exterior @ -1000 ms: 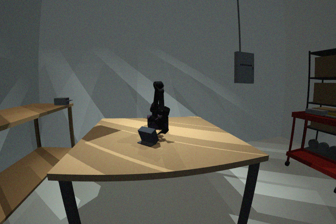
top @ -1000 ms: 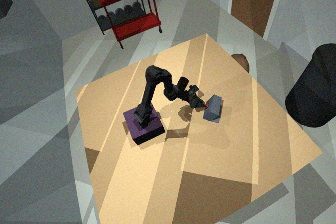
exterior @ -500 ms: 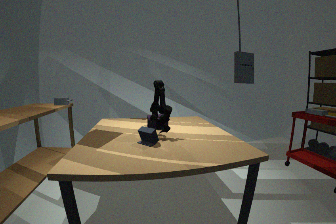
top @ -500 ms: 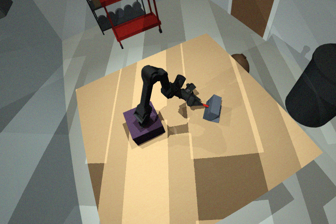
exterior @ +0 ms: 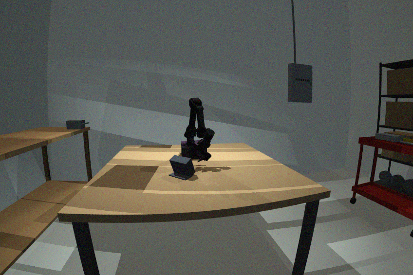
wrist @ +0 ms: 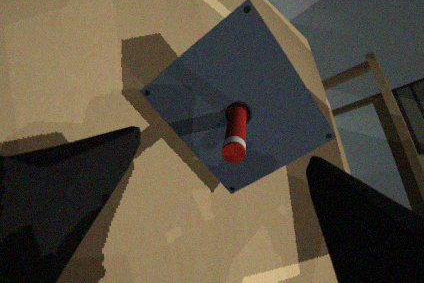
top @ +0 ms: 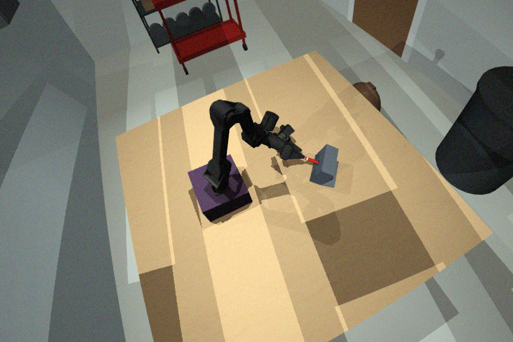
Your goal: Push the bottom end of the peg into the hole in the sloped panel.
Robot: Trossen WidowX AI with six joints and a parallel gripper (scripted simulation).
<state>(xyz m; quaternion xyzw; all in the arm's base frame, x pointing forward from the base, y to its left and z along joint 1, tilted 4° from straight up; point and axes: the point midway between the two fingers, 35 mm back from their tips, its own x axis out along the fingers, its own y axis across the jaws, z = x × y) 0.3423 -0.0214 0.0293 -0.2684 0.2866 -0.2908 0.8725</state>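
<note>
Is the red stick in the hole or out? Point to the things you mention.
In: the red peg [top: 312,160] [wrist: 236,127] pokes out of the dark hole in the blue panel [top: 327,160] [wrist: 270,80].

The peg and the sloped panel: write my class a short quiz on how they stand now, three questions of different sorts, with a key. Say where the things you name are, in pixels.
1. True or false: the red peg [top: 312,160] [wrist: 236,127] stands upright on the table [top: 265,279] [exterior: 199,203], away from the sloped panel [top: 325,166] [exterior: 181,165] [wrist: 250,75].
2. Multiple choice: how is the gripper [top: 305,158] [wrist: 224,149]?
A) shut on the peg
B) open, with nothing between its fingers
C) shut, holding nothing
3. Fill in the gap: near the peg's outer end runs a band coloured ____.

Key: 1 false (its inner end is in the panel's hole [wrist: 245,111]); 2 B; 3 white.
</note>
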